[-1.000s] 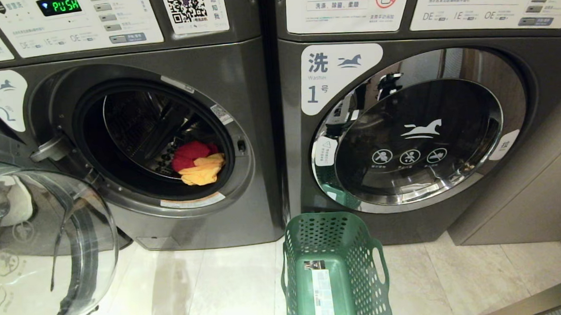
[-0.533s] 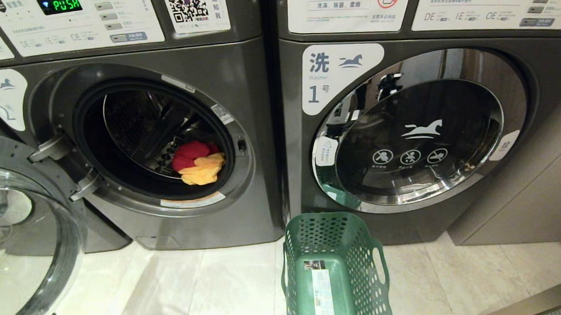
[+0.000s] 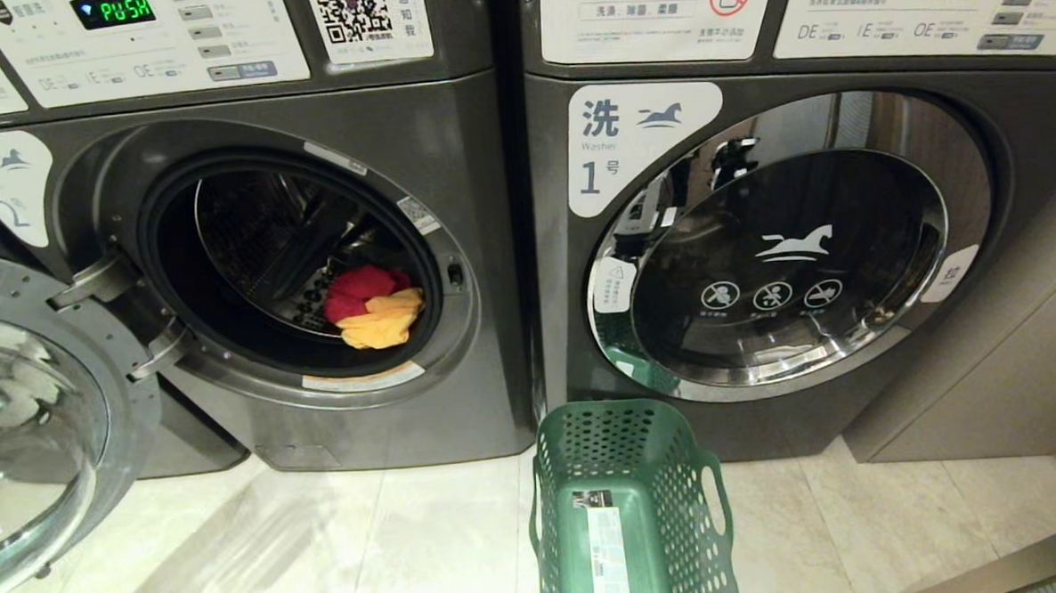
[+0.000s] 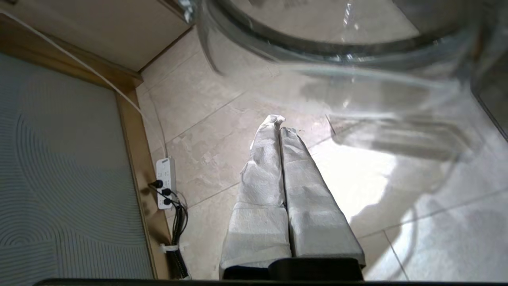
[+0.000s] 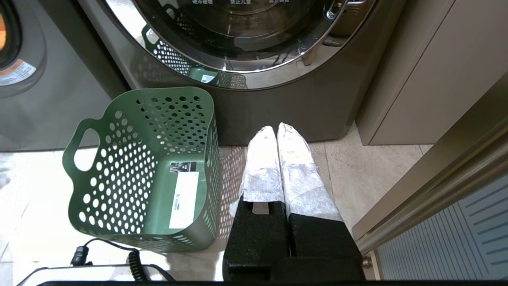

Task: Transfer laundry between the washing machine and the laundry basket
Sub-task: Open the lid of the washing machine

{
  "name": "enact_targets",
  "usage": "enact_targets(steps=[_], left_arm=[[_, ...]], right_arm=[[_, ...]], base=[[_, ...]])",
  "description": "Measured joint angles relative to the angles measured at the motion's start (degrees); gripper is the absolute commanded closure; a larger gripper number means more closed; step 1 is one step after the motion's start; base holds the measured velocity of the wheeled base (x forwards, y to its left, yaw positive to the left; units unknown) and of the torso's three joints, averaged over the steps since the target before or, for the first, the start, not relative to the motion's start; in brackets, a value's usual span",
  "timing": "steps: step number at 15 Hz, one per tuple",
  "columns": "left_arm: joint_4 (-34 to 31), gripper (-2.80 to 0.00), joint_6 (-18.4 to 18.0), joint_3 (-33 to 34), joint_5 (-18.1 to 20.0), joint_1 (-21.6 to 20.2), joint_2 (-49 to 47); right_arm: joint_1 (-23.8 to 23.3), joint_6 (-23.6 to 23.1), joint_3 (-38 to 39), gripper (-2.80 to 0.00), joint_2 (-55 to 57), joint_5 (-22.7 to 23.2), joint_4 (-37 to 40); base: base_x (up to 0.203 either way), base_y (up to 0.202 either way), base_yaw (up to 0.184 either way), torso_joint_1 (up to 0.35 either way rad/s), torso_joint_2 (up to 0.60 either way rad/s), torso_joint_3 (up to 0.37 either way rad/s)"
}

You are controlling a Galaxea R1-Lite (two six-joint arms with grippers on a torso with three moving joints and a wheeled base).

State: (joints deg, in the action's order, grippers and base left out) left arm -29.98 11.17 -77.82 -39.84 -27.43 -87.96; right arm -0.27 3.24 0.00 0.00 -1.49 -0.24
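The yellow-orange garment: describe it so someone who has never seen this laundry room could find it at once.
Two dark grey front-loaders stand side by side; take the washing machine labelled 2, on the left in the head view, whose round door hangs open. Low in its drum, near the front, lies the yellow-orange garment. It lies crumpled against the red garment and nearer the opening.

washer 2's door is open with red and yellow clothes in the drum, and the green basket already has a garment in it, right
Not quite. The basket is empty; the head and right wrist views show only a white sticker inside. Washer 2 is open, with the red and yellow clothes in the drum.
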Motion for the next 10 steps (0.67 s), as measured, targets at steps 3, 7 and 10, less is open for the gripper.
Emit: enact_targets(steps=[3,7,10], left_arm=[[0.40,0.00,-0.80,10.50,4.60,7.43,9.17],[7.45,0.00,-5.00,29.92,20.34,15.39,26.35],[19.40,0.00,-9.42,47.68,31.99,18.26,39.32]], right_arm=[[0.02,-0.02,0.00,0.00,0.00,0.00,0.00],[0.00,0.00,0.00,0.00,0.00,0.00,0.00],[0.00,-0.01,0.00,0.00,0.00,0.00,0.02]], base=[[0.000,0.000,0.000,0.000,0.00,0.000],[0.000,0.000,0.000,0.000,0.00,0.000],[0.000,0.000,0.000,0.000,0.00,0.000]])
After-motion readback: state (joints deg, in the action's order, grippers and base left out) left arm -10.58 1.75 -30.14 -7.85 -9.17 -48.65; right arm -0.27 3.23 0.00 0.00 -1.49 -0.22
